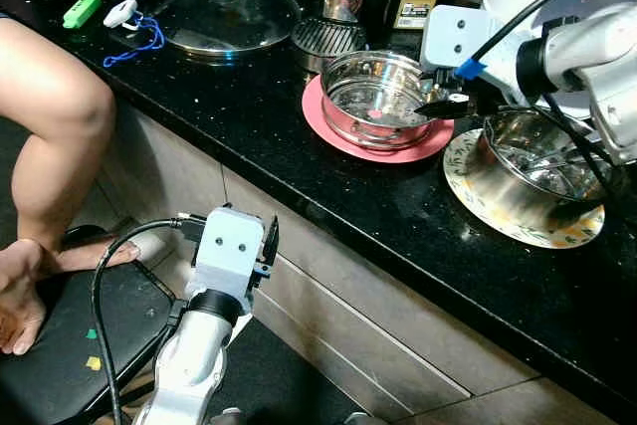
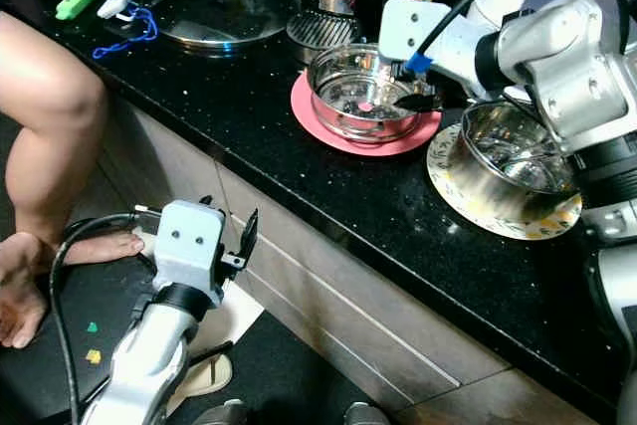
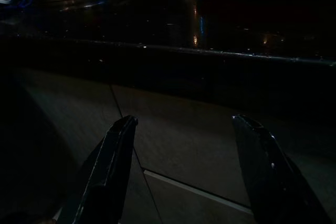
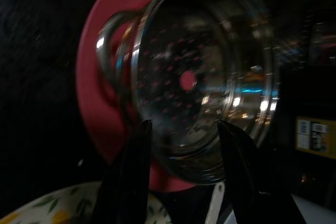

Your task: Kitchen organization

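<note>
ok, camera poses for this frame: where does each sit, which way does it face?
Left eye: head, looking down at the black counter; left arm low, right tool at the steamer pot.
Right eye: head stereo twin, same scene.
Left wrist: in front of the counter edge, facing the cabinet front; open left tool.
Right wrist: over the pink plate, facing into the pot.
Shared: pot and pink plate in both eyes and the right wrist.

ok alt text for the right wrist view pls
Two black fingers of the right gripper stand open just before the rim of a perforated steel steamer pot sitting on a pink plate on dark counter. A leaf-patterned plate's edge shows nearby.
</note>
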{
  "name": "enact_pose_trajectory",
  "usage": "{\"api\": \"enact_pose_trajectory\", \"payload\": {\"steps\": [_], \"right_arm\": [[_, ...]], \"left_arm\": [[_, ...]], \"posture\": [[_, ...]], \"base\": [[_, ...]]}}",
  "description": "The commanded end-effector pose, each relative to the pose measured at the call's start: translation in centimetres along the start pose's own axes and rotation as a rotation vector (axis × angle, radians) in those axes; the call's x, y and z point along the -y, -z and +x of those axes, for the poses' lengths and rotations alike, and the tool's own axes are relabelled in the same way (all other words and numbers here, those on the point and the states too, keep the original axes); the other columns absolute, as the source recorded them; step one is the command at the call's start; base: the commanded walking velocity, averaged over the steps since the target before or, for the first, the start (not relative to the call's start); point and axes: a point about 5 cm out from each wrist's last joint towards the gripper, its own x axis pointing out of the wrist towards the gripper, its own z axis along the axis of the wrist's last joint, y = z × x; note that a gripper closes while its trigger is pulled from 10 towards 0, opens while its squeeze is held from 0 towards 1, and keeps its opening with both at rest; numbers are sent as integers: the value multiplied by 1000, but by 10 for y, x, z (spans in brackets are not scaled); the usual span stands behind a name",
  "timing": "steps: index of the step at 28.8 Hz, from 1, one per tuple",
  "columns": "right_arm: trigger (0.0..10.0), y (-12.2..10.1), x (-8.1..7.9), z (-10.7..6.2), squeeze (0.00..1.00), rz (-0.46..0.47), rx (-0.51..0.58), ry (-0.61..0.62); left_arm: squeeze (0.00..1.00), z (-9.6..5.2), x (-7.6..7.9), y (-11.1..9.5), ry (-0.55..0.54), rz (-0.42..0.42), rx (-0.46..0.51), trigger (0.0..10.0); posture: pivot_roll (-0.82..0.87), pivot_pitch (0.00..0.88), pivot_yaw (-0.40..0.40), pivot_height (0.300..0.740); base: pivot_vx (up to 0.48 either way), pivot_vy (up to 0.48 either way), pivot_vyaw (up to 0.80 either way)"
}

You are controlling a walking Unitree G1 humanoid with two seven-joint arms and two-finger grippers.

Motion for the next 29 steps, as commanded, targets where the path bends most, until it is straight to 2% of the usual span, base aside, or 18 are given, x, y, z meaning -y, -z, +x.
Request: {"api": "enact_pose_trajectory", "payload": {"steps": [1, 7, 14, 17, 19, 24, 29], "right_arm": [[10000, 4, -4, 1, 0, -33, -35, -29], [10000, 2, -10, 11, 0, -109, -59, -86], [10000, 0, -13, 17, 0, -146, -69, -104], [10000, -3, -19, 24, 0, -167, -68, -128], [10000, -7, -27, 34, 0, -183, -58, -150], [10000, -10, -31, 40, 0, -188, -49, -155], [10000, -13, -32, 47, 0, -192, -46, -148]], "left_arm": [[0, 0, 3, 3, 9, -1, -12, 10000], [0, 0, 3, 3, 9, -1, -11, 10000], [0, 0, 2, 3, 6, -2, -10, 10000], [0, 0, 2, 2, 4, -3, -9, 10000], [0, 0, 2, 2, 3, -4, -8, 10000], [0, 0, 2, 1, 3, -8, -5, 10000], [0, -1, 12, -18, 128, -58, 72, 10000]], "posture": [[39, 74, -82, 740], [37, 77, -81, 740], [37, 80, -83, 740], [34, 82, -83, 740], [33, 83, -83, 740], [35, 83, -83, 740], [39, 83, -86, 740]], "base": [[0, 0, 0], [0, 0, 0], [0, 0, 0], [0, 0, 0], [0, 0, 0], [0, 0, 0], [0, 0, 0]]}}
